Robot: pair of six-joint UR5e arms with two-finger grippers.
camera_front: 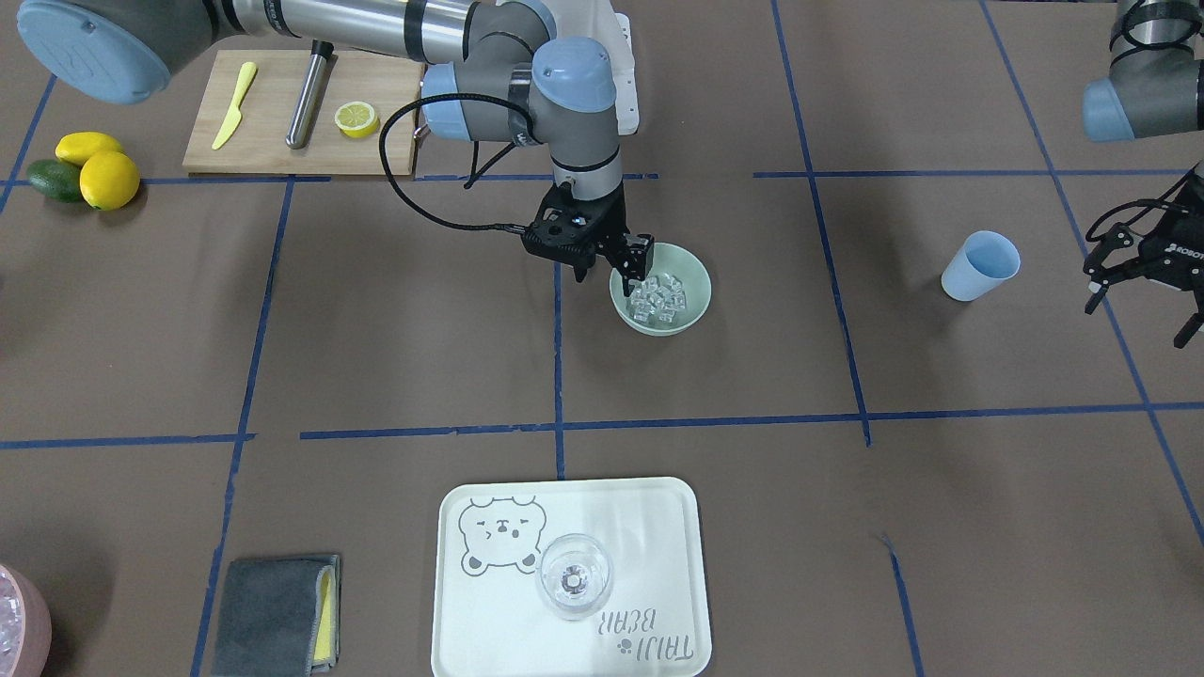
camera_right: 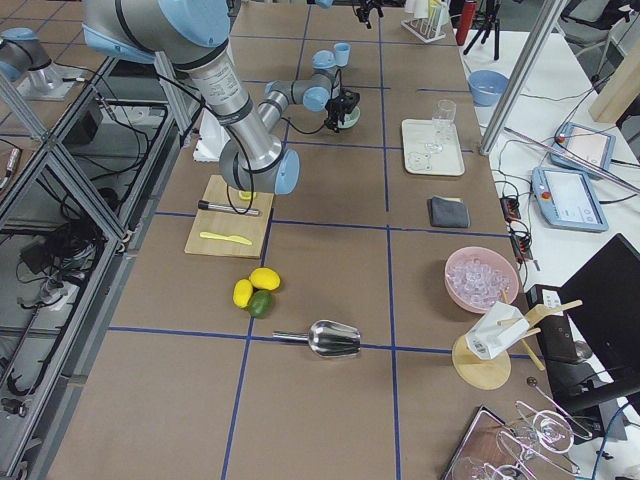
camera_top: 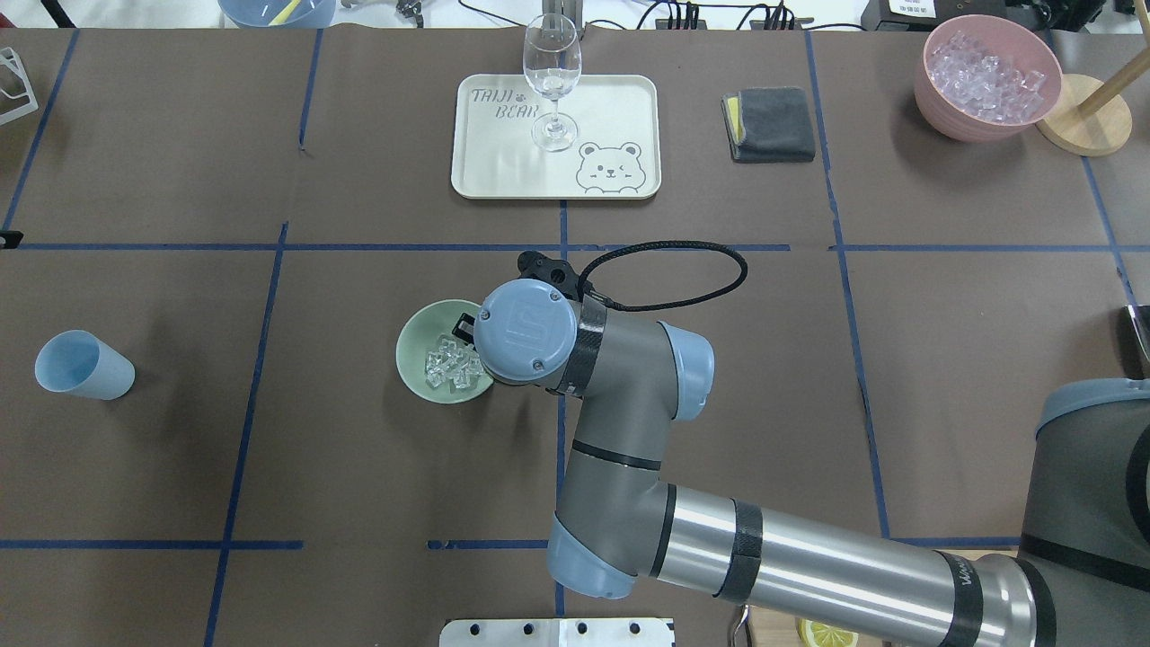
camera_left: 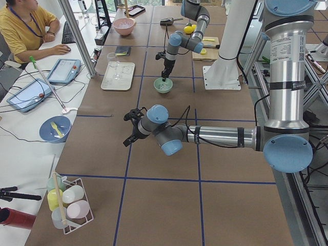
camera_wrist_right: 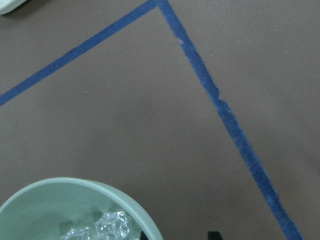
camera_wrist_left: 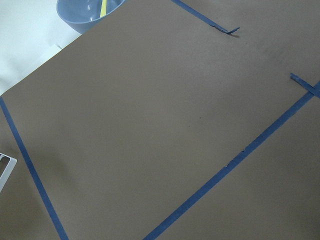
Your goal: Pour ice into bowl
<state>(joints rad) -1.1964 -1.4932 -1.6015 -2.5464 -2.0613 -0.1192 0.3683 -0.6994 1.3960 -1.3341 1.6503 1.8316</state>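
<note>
1. Facing the robot, we see the bowl [camera_front: 694,282] near the middle of the bench [camera_front: 376,329], with the ice [camera_front: 658,301] heaped inside it, so we judge the pour done. The right gripper [camera_front: 609,275] hangs at the bowl's rim with its fingers spread, one outside the wall and one over the inside, pinching nothing. We think it is placed to steady or take the rim. The left gripper [camera_front: 1140,315] hangs near the blue cup [camera_front: 980,265], fingers spread and empty.
2. From overhead, the right wrist hides part of the bowl. The cup's inside shows no ice. A pink container [camera_top: 934,99] holding more cubes sits at the far corner, and a wine glass [camera_top: 551,85] stands on a tray [camera_top: 503,171].
3. From the robot's left end, the near arm is low over bare bench, well apart from the bowl, probably to stay clear.
4. From the right end, a metal scoop [camera_right: 335,338] lies on the bench, apart from both arms.
5. The left wrist camera shows mostly bare bench and blue tape [camera_wrist_left: 240,150].
6. The right wrist camera shows the bowl's rim and a few cubes. Two fingertips [camera_wrist_right: 214,235] stand apart, one right by the rim.
</note>
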